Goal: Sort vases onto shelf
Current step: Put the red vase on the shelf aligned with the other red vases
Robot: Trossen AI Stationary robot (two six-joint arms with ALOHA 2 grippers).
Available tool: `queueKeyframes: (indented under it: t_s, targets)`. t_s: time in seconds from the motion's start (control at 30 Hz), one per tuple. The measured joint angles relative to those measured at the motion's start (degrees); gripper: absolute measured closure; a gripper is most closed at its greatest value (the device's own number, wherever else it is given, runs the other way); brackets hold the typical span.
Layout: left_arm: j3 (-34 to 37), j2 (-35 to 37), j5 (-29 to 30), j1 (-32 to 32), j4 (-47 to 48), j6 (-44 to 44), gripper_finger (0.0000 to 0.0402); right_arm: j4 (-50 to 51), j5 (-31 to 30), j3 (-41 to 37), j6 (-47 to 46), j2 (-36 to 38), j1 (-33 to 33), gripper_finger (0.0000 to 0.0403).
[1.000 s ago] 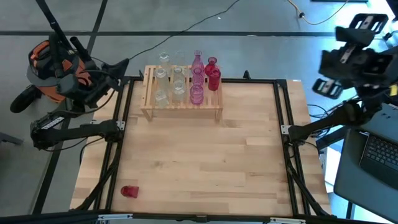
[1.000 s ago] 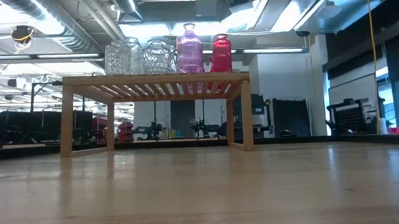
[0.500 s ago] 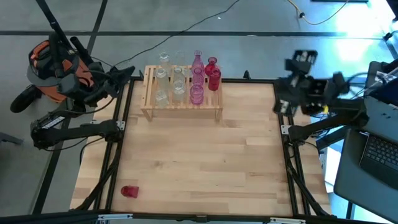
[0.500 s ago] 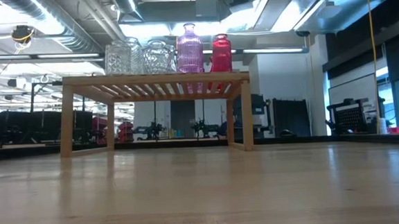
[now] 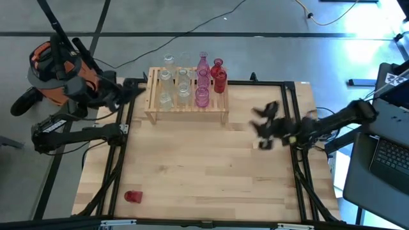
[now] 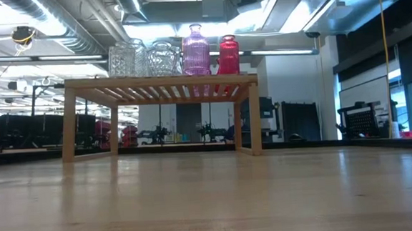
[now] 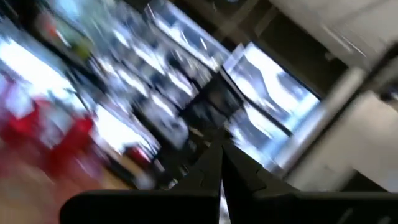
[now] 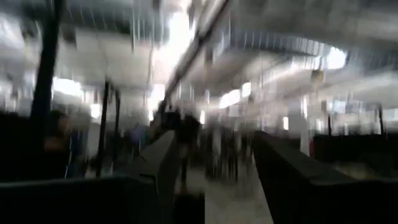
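Blurred right gripper (image 5: 262, 126) over table (image 5: 192, 172)

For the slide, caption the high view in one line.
Glass vases grouped on the wooden shelf, one red vase lying alone on the table's near-left corner, the right gripper empty above the tabletop.

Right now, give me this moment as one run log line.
shelf: vases grouped on top | red vase: lying on table, near edge | right gripper: open, empty, over table | left gripper: shut, beside shelf

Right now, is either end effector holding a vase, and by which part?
Neither. The right end effector is open and empty above the table; the left end effector is shut on nothing beside the shelf.
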State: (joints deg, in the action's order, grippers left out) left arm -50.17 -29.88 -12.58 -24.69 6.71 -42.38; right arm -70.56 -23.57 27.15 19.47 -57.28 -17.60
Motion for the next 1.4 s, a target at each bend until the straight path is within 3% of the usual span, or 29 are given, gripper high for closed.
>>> queueKeyframes:
  t_s: [0.1, 0.2, 0.4, 0.57, 0.77, 1.03, 1.27, 1.4]
  targets:
    - [0.0, 0.1, -11.6, 0.1, 3.5, -4.1, 0.0401, 6.2, -5.2, -2.1, -4.2, -4.2, -4.2, 0.0230]
    - [0.0, 0.1, -23.3, 1.2, 9.8, -9.6, 0.0401, 9.5, -5.6, -1.8, -8.1, -8.3, -6.7, 0.0230]
    - [0.0, 0.4, -35.0, 7.1, 32.8, -19.7, 0.0401, 10.9, -5.4, -0.8, -16.4, -19.5, -7.2, 0.0230]
    - [0.0, 0.6, -36.0, 14.9, 55.3, -27.7, 0.0401, 11.1, -5.4, 2.8, -18.0, -26.5, -7.1, 0.0230]
    - [0.0, 0.6, -29.8, 23.1, 73.6, -34.8, 0.0401, 11.0, -5.4, 7.8, -17.7, -30.7, -7.1, 0.0230]
    - [3.5, -5.4, -27.6, 31.3, 72.2, -34.8, 0.0401, 11.7, -6.9, 9.8, -14.3, -31.1, -7.1, 0.0230]
    - [8.6, -16.9, -30.4, 43.7, 67.5, -32.3, 0.0401, 11.9, -7.5, 9.8, -14.4, -31.1, -7.1, 0.0230]
    - [10.7, -21.9, -35.4, 51.2, 68.2, -38.6, 0.0401, 11.9, -7.4, 9.8, -15.0, -31.1, -7.1, 0.0230]
